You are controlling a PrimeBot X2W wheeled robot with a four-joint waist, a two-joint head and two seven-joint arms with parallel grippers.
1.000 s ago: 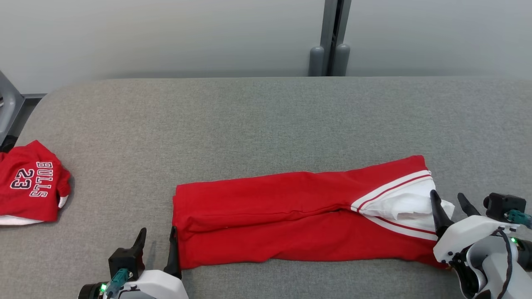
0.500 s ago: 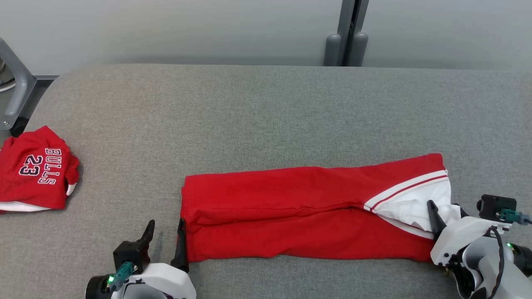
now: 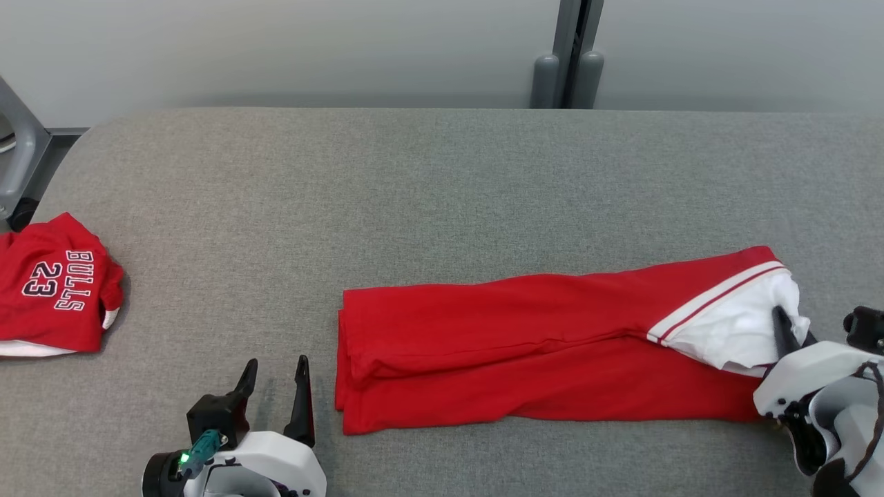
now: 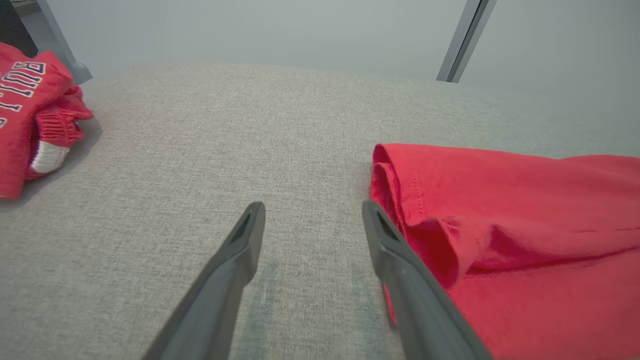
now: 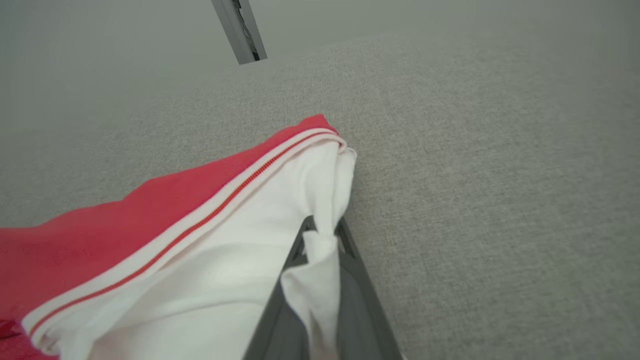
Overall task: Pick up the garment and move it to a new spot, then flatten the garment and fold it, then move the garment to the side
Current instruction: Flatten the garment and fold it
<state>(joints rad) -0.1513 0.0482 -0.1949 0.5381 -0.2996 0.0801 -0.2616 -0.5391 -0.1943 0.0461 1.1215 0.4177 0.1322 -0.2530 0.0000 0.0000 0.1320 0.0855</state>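
Observation:
The garment (image 3: 518,345) is a long folded strip, red with a white, red-striped right end, lying across the front of the grey table (image 3: 414,193). My right gripper (image 3: 787,324) is shut on the white end, and in the right wrist view a tuft of white cloth (image 5: 320,270) is pinched between the fingers of that gripper (image 5: 325,225). My left gripper (image 3: 276,362) stands open on the table just left of the garment's red left end. In the left wrist view that gripper (image 4: 312,205) holds nothing, and the garment's red folded edge (image 4: 525,210) lies beside its right finger.
A second red garment (image 3: 52,283) printed "BULLS 23" lies bunched at the table's left edge, also in the left wrist view (image 4: 25,110). A grey post (image 3: 566,55) stands behind the table and a grey metal frame (image 3: 17,159) at far left.
My right gripper has shut on the white end and drawn the garment to the right. The garment's left end has slid away from my open left gripper. The head camera has shifted a little.

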